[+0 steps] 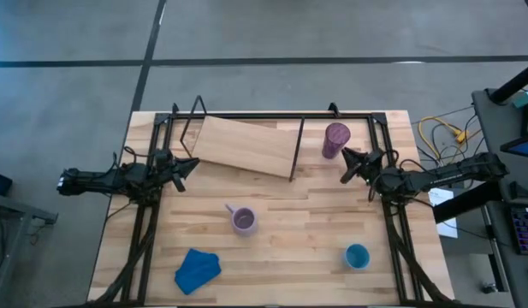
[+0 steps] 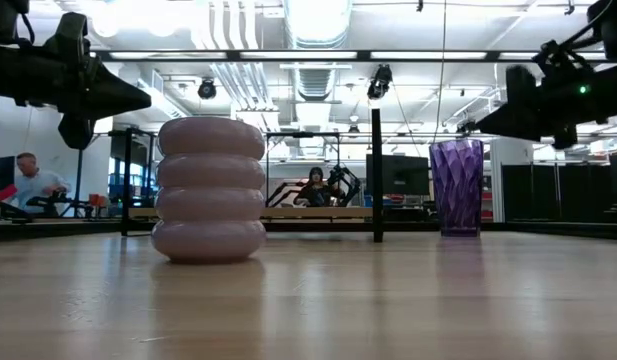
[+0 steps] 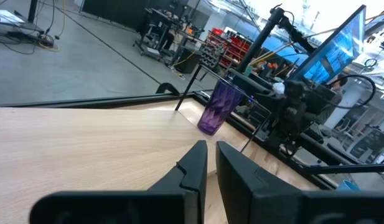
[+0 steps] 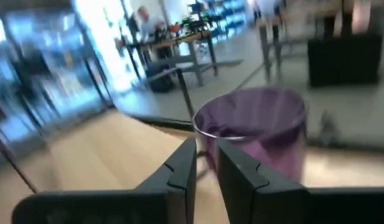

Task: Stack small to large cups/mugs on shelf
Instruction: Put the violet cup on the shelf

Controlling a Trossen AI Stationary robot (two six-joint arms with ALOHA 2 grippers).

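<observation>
1. Left jaws hovering at the left side of the worktop, just off the near left corner of the shelf; fingers nearly closed, a thin gap between them, gripping nothing.
2. Right jaws up at the right side, tips just beside the purple tumbler but not around it; fingers nearly closed too, empty.
3. Tumbler upright at the back right, by the shelf's right end.
4. Shelf lying skewed across the back of the worktop, black rod frame around it, nothing on the board.
5. Lavender mug standing mid-worktop, well apart from both arms.
6. Small blue cup near the front right.
7. Blue cloth crumpled at the front left.
</observation>
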